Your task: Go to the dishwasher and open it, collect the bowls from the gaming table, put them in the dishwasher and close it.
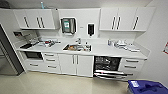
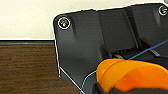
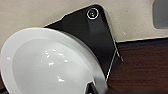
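**Facing an open dishwasher, a bowl at each wrist**

Looking across the kitchenette from the head view, the robot had the long white counter (image 1: 105,51) and its cabinets square ahead. Biggest news first: the dishwasher (image 1: 107,64) stood open under the counter's right half, dark racks showing, its steel door (image 1: 110,74) dropped toward the floor. So the opening step looked done. A blue bin (image 1: 147,87) sat at the near right corner, and the sink (image 1: 76,47) lay mid-counter.

Down to the smaller items. An orange bowl (image 2: 132,75) sat close against the left wrist camera, and a glossy white bowl (image 3: 50,65) showed large in the right wrist view. Collection seemed finished, judging by that; loading and closing were left, and the robot stood well apart from the machine.

What was hard to read: the orange bowl ran off the frame edge, and dark shapes touched both bowls' rims, yet whether either gripper was clamped or loose could not be told. The counter clutter stayed too blurred to name.
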Controlling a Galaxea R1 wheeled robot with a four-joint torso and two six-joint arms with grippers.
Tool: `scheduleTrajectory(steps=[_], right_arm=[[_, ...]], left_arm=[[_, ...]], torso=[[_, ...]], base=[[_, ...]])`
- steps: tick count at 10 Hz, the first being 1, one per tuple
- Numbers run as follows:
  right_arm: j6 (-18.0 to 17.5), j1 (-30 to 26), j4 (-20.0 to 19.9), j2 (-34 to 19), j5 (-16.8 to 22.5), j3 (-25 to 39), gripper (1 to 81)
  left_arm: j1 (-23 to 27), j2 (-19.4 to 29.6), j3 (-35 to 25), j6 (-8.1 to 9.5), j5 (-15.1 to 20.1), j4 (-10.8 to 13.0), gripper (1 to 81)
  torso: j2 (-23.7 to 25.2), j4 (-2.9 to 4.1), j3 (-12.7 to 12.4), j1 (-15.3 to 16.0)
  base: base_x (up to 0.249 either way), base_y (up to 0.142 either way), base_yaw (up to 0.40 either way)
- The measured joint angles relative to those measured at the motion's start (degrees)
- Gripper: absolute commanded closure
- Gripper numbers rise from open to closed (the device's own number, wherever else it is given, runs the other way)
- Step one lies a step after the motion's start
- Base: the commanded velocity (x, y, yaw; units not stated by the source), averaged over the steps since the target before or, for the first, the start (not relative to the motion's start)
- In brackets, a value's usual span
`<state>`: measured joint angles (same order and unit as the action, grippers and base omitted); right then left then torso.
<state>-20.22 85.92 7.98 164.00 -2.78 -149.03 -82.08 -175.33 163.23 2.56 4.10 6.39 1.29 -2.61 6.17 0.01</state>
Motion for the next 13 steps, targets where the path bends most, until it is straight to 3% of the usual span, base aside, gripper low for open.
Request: scheduleTrajectory(steps=[13], right_arm=[[0.02,0.10,0.00,0.15,-0.20,-0.34,81.1]], left_arm=[[0.00,-0.21,-0.28,0.00,-0.02,0.02,81.1]], torso=[[0.00,0.00,0.02,-0.01]], base=[[0.175,0.000,0.000]])
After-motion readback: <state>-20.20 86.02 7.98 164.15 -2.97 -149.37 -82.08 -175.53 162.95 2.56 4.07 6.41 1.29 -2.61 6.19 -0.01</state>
